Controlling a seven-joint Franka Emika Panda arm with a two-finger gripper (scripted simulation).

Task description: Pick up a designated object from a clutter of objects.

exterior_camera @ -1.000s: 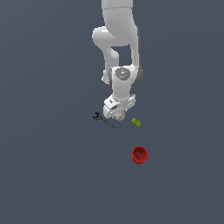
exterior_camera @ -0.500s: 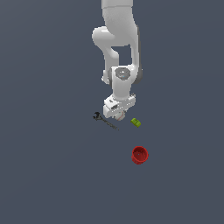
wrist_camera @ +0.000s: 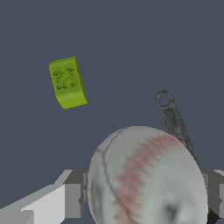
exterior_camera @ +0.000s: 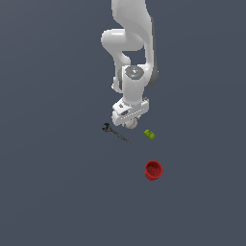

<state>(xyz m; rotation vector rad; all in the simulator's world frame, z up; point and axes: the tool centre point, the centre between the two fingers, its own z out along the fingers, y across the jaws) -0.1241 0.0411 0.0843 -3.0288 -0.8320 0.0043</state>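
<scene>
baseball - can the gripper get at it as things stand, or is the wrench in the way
Probably yes. In the wrist view the baseball already sits between the fingers of the gripper. The wrench lies behind it, not across the gap.

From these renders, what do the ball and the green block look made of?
The ball looks like matte white leather: faint reddish stitching and a curved seam, though blurred. The green block looks like smooth moulded plastic: uniform lime colour and round studs on one face. Both are simulator textures, so uncertain.
</scene>
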